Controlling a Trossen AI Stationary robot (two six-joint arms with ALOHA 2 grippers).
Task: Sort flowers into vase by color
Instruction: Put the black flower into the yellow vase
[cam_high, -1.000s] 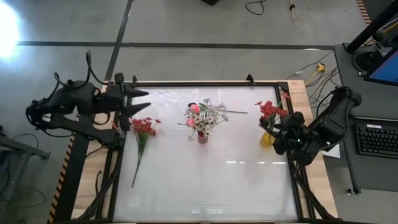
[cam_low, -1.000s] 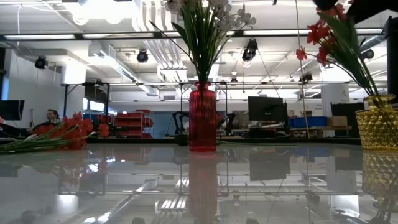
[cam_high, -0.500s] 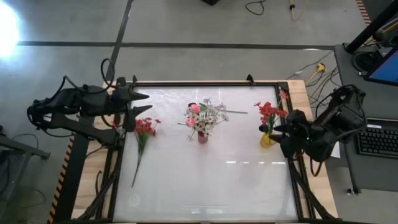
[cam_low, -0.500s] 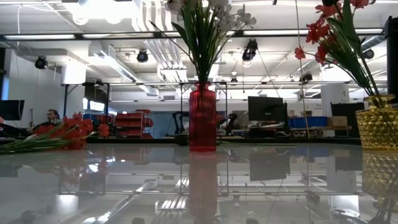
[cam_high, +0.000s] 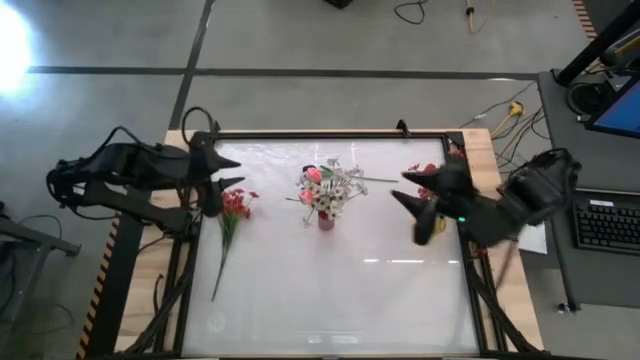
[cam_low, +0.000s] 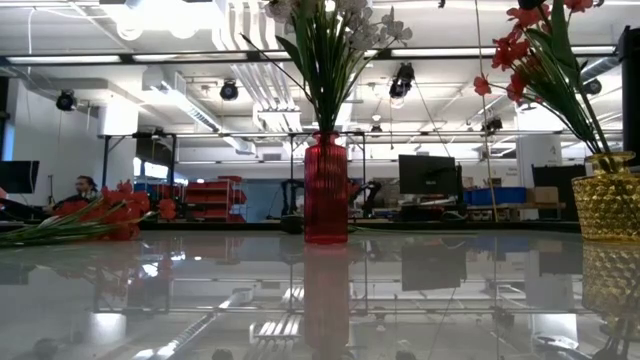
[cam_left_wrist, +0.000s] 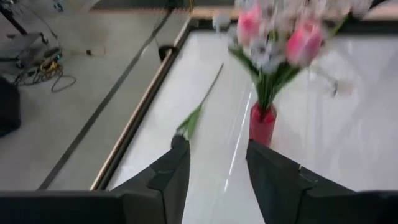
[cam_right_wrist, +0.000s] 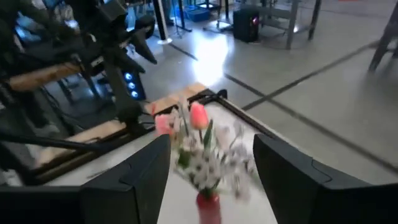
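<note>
From above, the white tabletop (cam_high: 330, 300) is framed by a dark rail, with wooden strips along its left and right sides. The left tool (cam_high: 230, 172) hangs over the tabletop's left edge, its two fingers spread and holding nothing, right above the blooms of a red bunch (cam_high: 231, 204) that lies flat, its stem running toward the near edge. A red vase (cam_high: 326, 220) stands near the middle with pink buds and a white spray (cam_high: 328, 190) in it. The right tool (cam_high: 409, 189) reaches in from the right edge, fingers apart and empty, just beside a yellow vase (cam_high: 437, 223) holding red flowers (cam_high: 422, 174), which the arm partly covers. The near half of the tabletop is bare except for the red bunch's stems, and a green stem lies between the two vases.

At tabletop height, the red vase (cam_low: 326, 188) stands upright in the middle, green stems rising from it. The yellow vase (cam_low: 606, 195) sits at the right edge of the picture with red flowers (cam_low: 530, 50) leaning left. The lying red bunch (cam_low: 95, 215) rests at far left. A person (cam_low: 84, 187) sits far behind in the room.

In the left wrist view, the two dark fingers (cam_left_wrist: 177, 171) stand parted, and a green stem (cam_left_wrist: 198, 111) lies on the white surface between the rail and the red vase (cam_left_wrist: 262, 123).

In the right wrist view, wide-set fingers (cam_right_wrist: 146, 174) frame the pink buds (cam_right_wrist: 198, 116) above the red vase (cam_right_wrist: 208, 208), with the left arm (cam_right_wrist: 118, 37) beyond.
</note>
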